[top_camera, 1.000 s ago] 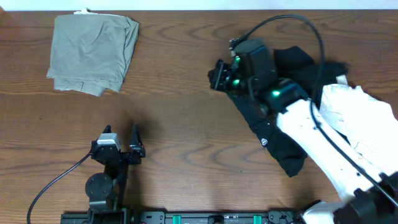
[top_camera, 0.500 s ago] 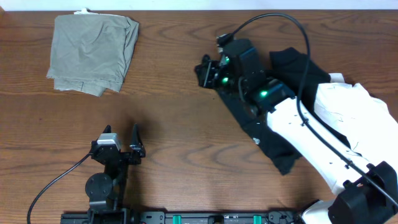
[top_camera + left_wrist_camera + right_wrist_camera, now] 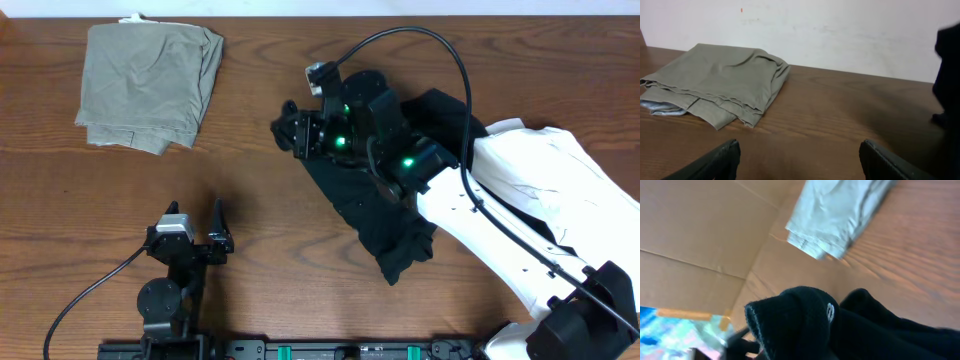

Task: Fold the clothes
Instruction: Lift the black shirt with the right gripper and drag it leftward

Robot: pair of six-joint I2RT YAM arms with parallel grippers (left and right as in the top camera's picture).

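Right hand point(image 3: 292, 131) sits near the middle of the bench point(image 3: 300, 300), clamped tight on a bunched edge of the black garment point(image 3: 380, 232). The rest of the cloth trails toward the front right, crumpled on the wood under the arm. In the right wrist view the black fold fills the foreground, with a small white print on it. Left hand point(image 3: 799, 150) is low at the front left, its 2 fingers point(image 3: 720, 160) spread wide, gripping nothing. The khaki garment point(image 3: 150, 85) lies folded at the far left, well apart from the black one.
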